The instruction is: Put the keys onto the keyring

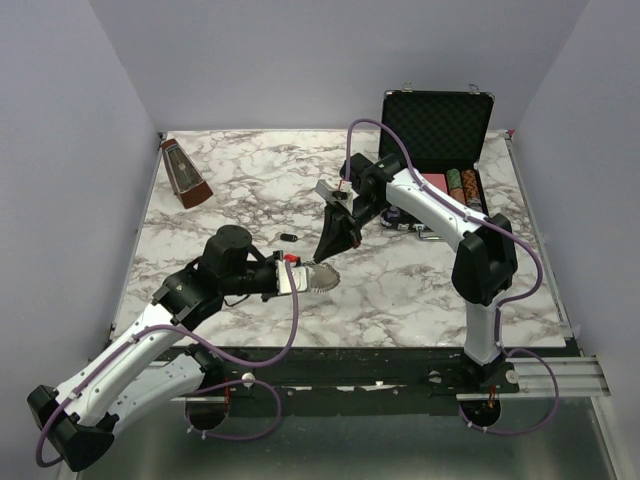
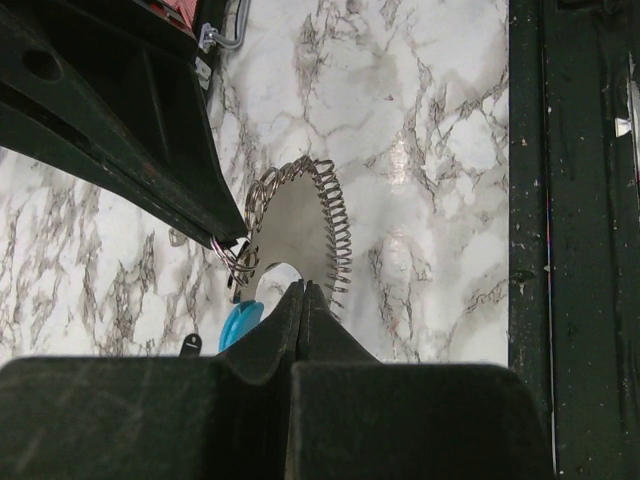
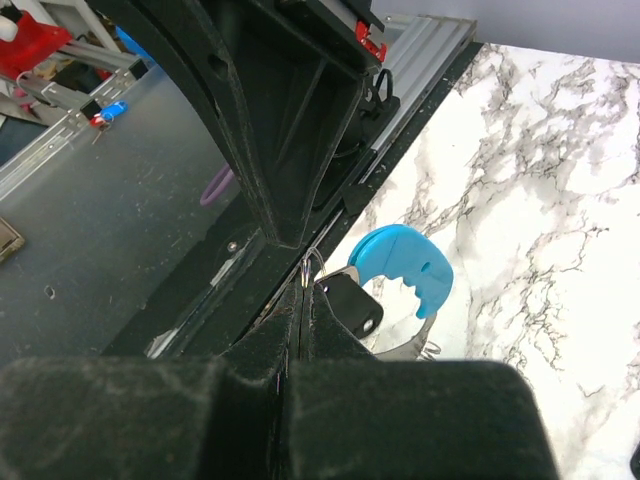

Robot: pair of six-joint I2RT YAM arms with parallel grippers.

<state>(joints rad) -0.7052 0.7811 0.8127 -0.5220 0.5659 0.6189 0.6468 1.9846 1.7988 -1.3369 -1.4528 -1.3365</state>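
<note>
**Keyring pinched between both closed grippers, well above the marble**

Keyring first, working outward from my side of the table. My left arm, a white-and-black jointed arm trailing a purple cable, lies low and stretched forward from its base at the near edge. Its forearm angles towards the table's middle. The left gripper (image 2: 303, 295) has its dark, scuffed plastic jaws pressed flat together on the keyring (image 2: 300, 225). That is a silvery metal loop with a springy, wire-coiled rim and a smooth dull flat face. A light blue curved plastic section (image 3: 400, 265) with a notched inner edge sits at one side of it. The loop hangs well above the white, grey-veined marble tabletop (image 1: 400, 290), near its centre.

The right gripper (image 3: 300, 290) meets it from the far side, tips almost nose to nose with the left one. Its jaws are fully closed too, with a thin wire loop of the keyring nipped at their tips. A glossy black plastic key head (image 3: 352, 303) sits just beside those tips against the blue section. I cannot tell whether it is gripped or only hanging. The right arm arches high from its base, elbow up, wrist nearly level.

Just beyond the grippers, a small black-headed key (image 1: 287, 237) lies flat on the marble.

Farther back right stands an open black case (image 1: 437, 125) with a foam-lined lid upright. Striped poker chips (image 1: 461, 184) stand in rows inside it. A brown, pyramid-shaped wooden metronome (image 1: 186, 172) stands at the far left.
</note>
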